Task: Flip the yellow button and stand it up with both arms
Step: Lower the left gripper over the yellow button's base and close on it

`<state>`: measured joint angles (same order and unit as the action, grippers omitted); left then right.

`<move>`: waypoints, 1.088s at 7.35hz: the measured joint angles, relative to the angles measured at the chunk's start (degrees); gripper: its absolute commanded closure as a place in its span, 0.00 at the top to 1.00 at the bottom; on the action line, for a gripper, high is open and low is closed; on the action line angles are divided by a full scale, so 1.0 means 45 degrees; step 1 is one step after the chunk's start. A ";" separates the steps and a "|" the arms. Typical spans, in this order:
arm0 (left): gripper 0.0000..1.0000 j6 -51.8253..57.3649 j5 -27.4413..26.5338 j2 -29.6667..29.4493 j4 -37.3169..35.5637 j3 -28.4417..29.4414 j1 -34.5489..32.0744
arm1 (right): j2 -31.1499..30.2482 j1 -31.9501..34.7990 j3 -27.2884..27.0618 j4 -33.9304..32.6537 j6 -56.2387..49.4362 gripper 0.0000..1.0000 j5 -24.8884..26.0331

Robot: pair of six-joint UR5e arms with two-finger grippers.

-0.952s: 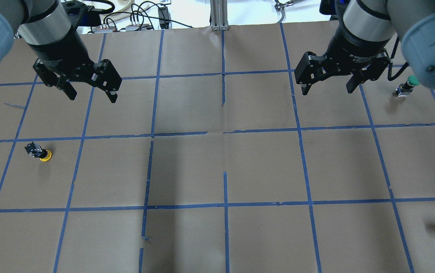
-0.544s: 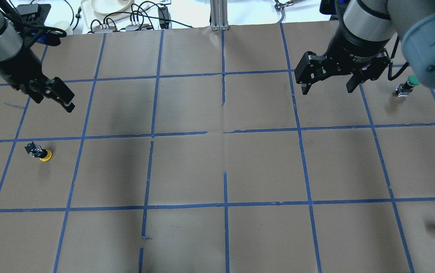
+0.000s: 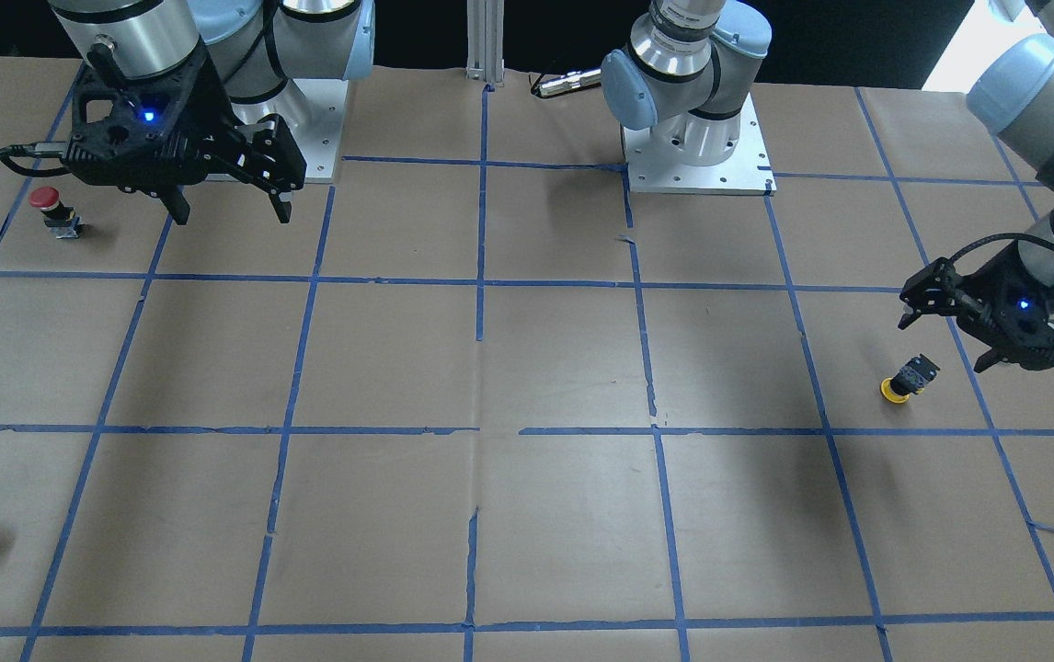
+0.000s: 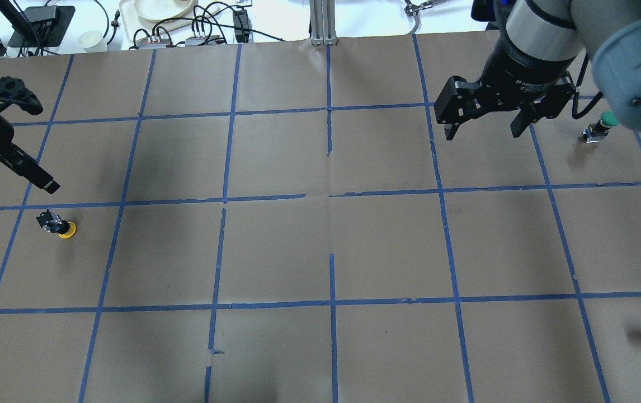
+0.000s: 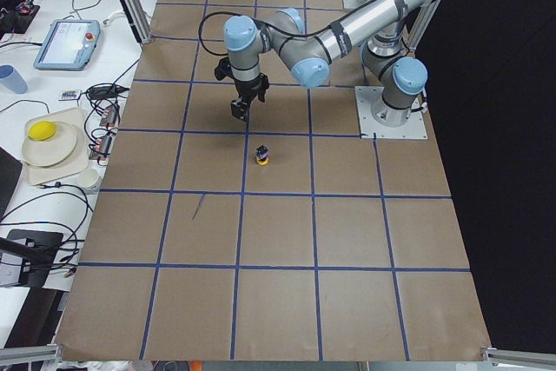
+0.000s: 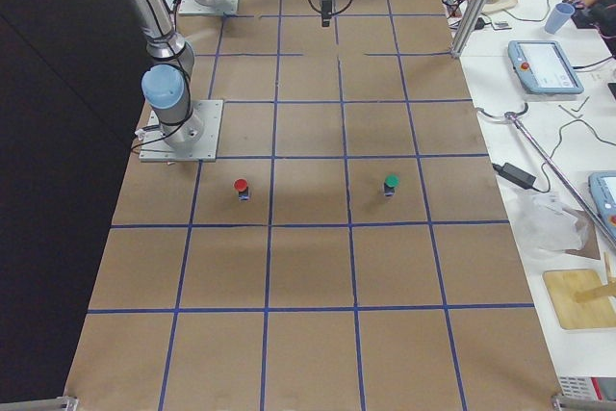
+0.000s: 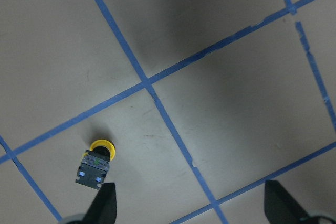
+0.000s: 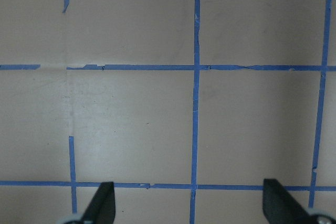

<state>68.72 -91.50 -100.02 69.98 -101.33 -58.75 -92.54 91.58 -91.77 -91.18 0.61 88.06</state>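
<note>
1. Progress: none of the task is done as far as you can see here. The yellow button (image 3: 904,381) rests on the paper-covered table (image 3: 564,368), apparently cap down with its black body on top. Nothing touches it.
2. Left gripper (image 3: 943,342): fingers spread wide, nothing between them. It hangs near the yellow button, above it and off to one side.
3. Right gripper (image 4: 482,133): fingers likewise apart and empty. It is well apart from the yellow button, across the table from it.
4. Left to do, by my reading: grasp the button, turn it over between the two arms, and set it down on its body with the cap up. That is the whole job.
5. Left wrist view: this is your best check on alignment. The yellow button lies just beside one fingertip (image 7: 102,205), well off the midline between the two, so I judge the gripper needs a sideways shift before it descends.
6. Overhead view: only one finger of the left gripper shows, so do not judge its opening from there.
7. Distractors, all well apart from the yellow button:
   - The front-facing view shows a red-capped button (image 3: 47,198).
   - The overhead view shows a green-capped button (image 4: 606,120).
   - The exterior right view shows both.
8. Right wrist view: only blue tape lines (image 8: 197,129) and paper, no button.
</note>
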 measured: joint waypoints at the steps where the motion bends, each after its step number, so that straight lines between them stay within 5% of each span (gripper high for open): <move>1: 0.98 0.1349 0.0041 -0.0219 -0.1217 -0.0528 0.0451 | 0.0000 0.0000 0.0002 0.0004 0.0000 1.00 0.0000; 4: 0.98 0.3956 0.0254 -0.0808 -0.2485 -0.1256 0.1137 | -0.0001 0.0000 0.0003 0.0006 0.0000 1.00 -0.0017; 8: 0.96 0.4102 0.0693 -0.1329 -0.3507 -0.2076 0.1563 | 0.0014 -0.0017 0.0003 0.0026 -0.0005 1.00 -0.0006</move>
<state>87.18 -88.38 -106.00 54.20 -110.67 -51.72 -92.48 91.51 -91.76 -91.07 0.59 88.04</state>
